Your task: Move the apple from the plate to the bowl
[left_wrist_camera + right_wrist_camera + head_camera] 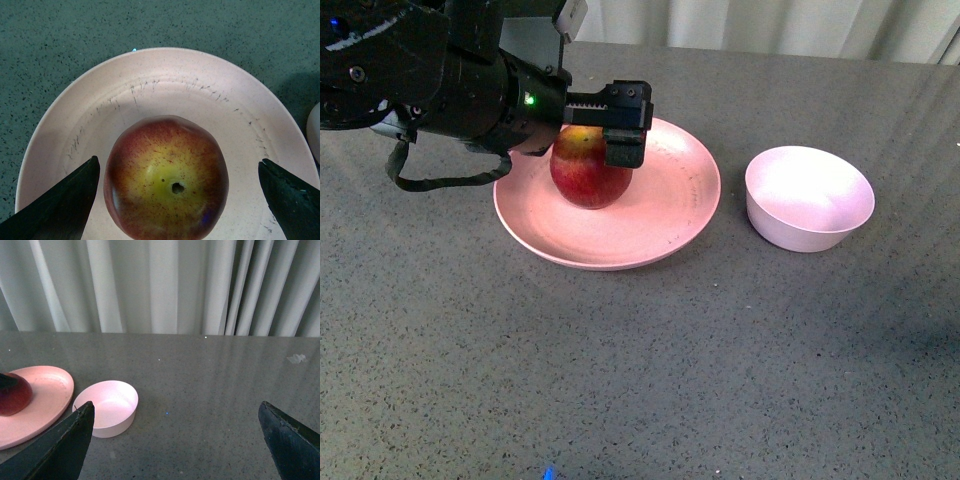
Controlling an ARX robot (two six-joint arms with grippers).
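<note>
Front view: apple [582, 182] well inside plate [672, 205]

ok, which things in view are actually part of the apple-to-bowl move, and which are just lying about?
In the job:
apple, sitting on the plate
bowl, empty
left end effector, open, straddling the apple

Just there:
right end effector, open, holding nothing
small white scrap on the table
curtain behind
</note>
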